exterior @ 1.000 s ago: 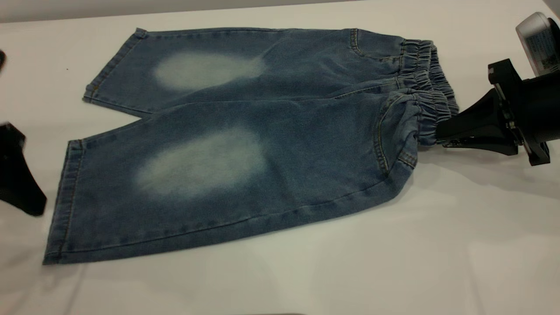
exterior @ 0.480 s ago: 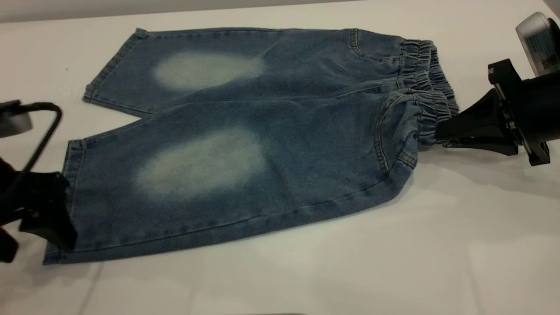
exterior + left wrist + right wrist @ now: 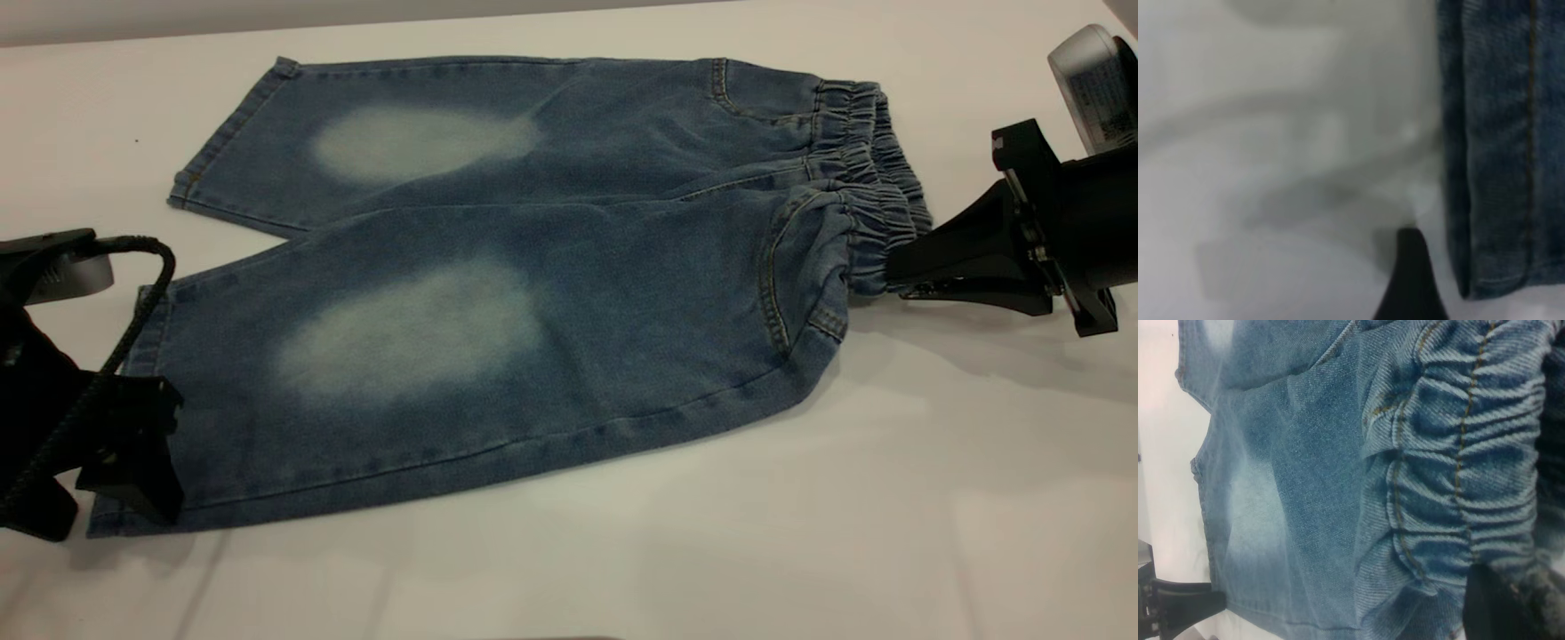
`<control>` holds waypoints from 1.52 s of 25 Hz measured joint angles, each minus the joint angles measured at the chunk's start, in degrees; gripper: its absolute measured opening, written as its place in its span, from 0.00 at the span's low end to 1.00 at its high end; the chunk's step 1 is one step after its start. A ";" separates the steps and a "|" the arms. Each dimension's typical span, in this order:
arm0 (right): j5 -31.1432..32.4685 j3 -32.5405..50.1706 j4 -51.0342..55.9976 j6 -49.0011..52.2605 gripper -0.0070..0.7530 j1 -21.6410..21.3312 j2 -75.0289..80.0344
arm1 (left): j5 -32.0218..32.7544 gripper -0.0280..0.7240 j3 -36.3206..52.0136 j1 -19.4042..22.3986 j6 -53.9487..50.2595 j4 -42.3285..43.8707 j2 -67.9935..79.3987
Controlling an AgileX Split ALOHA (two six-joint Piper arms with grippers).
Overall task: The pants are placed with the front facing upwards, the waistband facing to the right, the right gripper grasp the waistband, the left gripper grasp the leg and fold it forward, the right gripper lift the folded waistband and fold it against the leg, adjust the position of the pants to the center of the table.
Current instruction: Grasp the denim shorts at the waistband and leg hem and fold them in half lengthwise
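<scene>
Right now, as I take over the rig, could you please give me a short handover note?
Right gripper: shut on the waistband at the pants' right end, near corner.
Left gripper: at the hem of the near leg, over its near corner; grip cannot be judged.
Pants: flat on the table, front up, both legs spread.
Done: waistband grasped.
Left: grasp the leg, fold forward, fold waistband onto the leg, centre the pants.

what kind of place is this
Probably a robot lab bench: a bare white table, one pair of pants laid flat, and the left gripper and right gripper at either end.
</scene>
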 joint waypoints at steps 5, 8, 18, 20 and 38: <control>0.00 0.00 0.00 0.00 0.05 0.00 0.00 | -0.59 0.53 -0.17 0.00 0.00 0.43 0.51; 0.00 0.00 0.00 0.00 0.05 0.00 0.00 | -1.38 0.31 -0.32 0.00 0.00 0.43 0.54; 5.29 0.00 -0.22 0.00 0.05 0.00 0.00 | 4.67 0.10 -4.14 -0.28 0.18 0.35 -1.49; 5.70 0.00 0.24 -0.05 0.05 0.00 0.00 | 6.84 0.10 -6.02 -0.28 0.22 0.35 -4.17; 2.60 -9.37 -0.45 7.87 0.05 0.00 -6.53 | 19.16 0.10 -31.35 -0.28 2.07 0.94 -10.12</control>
